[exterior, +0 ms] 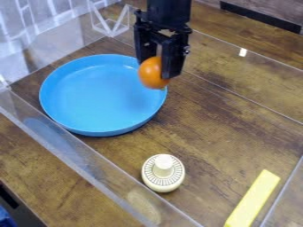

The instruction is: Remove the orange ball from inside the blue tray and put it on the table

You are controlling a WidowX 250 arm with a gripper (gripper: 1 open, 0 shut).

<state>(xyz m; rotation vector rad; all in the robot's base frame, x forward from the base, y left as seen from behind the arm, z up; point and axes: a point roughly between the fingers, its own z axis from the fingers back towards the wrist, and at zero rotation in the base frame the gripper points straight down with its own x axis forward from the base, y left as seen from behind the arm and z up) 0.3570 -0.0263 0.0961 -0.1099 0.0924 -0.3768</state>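
Note:
My black gripper (155,73) points straight down and is shut on the orange ball (151,73), which shows between its two fingers. The ball hangs in the air above the right rim of the blue tray (89,97). That tray is a round shallow bright-blue dish lying on the dark wood-grain table (225,124), and nothing lies inside it. The arm's upper part runs out of the top of the picture.
A cream ribbed round knob (164,172) stands on the table in front of the tray. A yellow flat bar (253,200) lies at the lower right. Clear acrylic walls (83,160) run along the table's edges.

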